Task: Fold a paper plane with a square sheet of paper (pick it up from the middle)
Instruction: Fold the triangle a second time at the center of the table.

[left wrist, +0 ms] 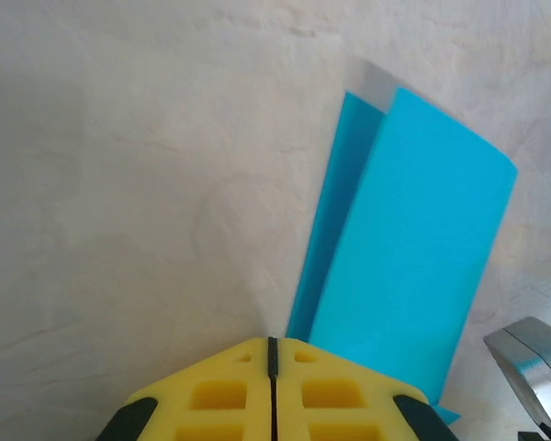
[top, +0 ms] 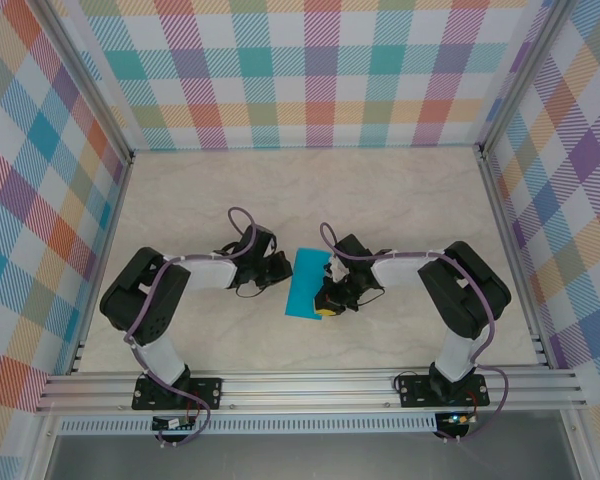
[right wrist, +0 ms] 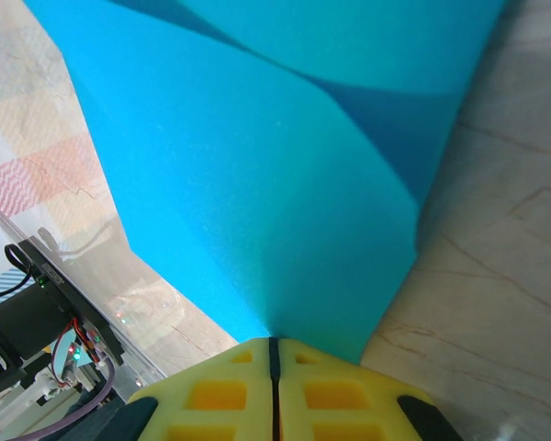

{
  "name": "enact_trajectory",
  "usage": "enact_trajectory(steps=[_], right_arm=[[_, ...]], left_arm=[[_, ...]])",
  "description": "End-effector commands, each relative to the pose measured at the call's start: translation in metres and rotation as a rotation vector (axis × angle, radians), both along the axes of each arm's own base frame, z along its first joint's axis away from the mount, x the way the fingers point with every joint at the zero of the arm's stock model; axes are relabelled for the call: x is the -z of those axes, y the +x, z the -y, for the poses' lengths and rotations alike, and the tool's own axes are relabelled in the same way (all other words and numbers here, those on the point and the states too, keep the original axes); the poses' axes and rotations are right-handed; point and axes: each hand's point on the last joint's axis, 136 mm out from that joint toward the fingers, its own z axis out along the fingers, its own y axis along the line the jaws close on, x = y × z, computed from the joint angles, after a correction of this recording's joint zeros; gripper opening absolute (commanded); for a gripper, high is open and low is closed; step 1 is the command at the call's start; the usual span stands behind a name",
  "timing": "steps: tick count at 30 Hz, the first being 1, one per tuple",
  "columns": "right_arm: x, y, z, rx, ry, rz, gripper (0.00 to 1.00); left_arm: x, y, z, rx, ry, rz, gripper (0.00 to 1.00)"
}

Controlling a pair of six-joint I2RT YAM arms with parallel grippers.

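Because the square sheet of paper is thin and almost weightless, it will likely bend, curl and slip at the lightest push. A hard pinch would probably leave a stray crease. The safest hold looks to be on a folded edge or along the middle, where doubled layers give some stiffness.

The paper is plain teal-blue and matte, with no marks. It is already folded over on itself into a narrow rectangle. From the left wrist camera, one layer lies over another, with a slim strip of the under layer showing along its left side and a pale sliver at the far corner. Its corners look sharp and its edges straight.

The right gripper has its yellow pads pressed together on one edge of the paper. The paper fans up and away from that gripper, with a soft diagonal bend across it. Seen from above, the paper lies directly left of the right gripper, over the pale marbled table.

The left gripper sits on the far side of the paper from the right gripper, just beside the sheet. Its yellow pads meet with nothing visible between them. Whether it touches the paper cannot be told.
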Motion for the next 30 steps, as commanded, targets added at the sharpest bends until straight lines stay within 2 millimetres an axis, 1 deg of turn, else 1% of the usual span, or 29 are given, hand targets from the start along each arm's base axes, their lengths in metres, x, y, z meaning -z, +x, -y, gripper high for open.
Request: enact_trajectory(steps=[1,3,5,6,8,10,12,14,16,19,22,27,28,30], right_arm=[[0.029,-0.021,0.022,0.002,-0.130,-0.096,0.08],[0.028,-0.019,0.020,0.004,-0.123,-0.094,0.08],[0.027,-0.019,0.019,0.006,-0.123,-0.094,0.08],[0.026,-0.018,0.019,0.006,-0.121,-0.092,0.08],[0.026,-0.017,0.019,0.010,-0.126,-0.090,0.08],[0.025,-0.015,0.017,0.017,-0.117,-0.086,0.08],[0.022,-0.012,0.014,0.024,-0.103,-0.080,0.09],[0.019,-0.010,0.013,0.025,-0.100,-0.075,0.09],[0.016,-0.008,0.012,0.027,-0.098,-0.068,0.09],[0.010,-0.005,0.009,0.026,-0.088,-0.055,0.09],[-0.001,-0.001,0.004,0.027,-0.061,-0.037,0.09],[-0.030,0.015,-0.014,0.020,0.021,0.020,0.12],[-0.035,0.019,-0.018,0.021,0.031,0.033,0.12],[-0.037,0.025,-0.022,0.025,0.036,0.041,0.13]], left_arm=[[-0.031,0.004,-0.014,-0.017,0.025,0.074,0.10],[-0.049,0.000,-0.010,-0.001,-0.013,0.103,0.12],[-0.065,-0.005,0.003,0.039,-0.072,0.126,0.14],[-0.071,-0.009,0.011,0.071,-0.102,0.124,0.15],[-0.074,-0.015,0.027,0.130,-0.128,0.097,0.15],[-0.065,-0.021,0.039,0.180,-0.128,0.065,0.11],[-0.049,-0.024,0.044,0.182,-0.136,0.021,0.10],[-0.037,-0.026,0.051,0.180,-0.178,-0.008,0.10],[-0.026,-0.027,0.055,0.179,-0.185,-0.024,0.10],[-0.004,-0.028,0.049,0.161,-0.133,-0.055,0.09],[0.012,-0.029,0.042,0.141,-0.089,-0.073,0.09],[0.030,-0.033,0.032,0.137,-0.020,-0.098,0.08],[0.032,-0.034,0.031,0.139,-0.017,-0.101,0.08],[0.034,-0.037,0.030,0.138,-0.013,-0.106,0.08]])
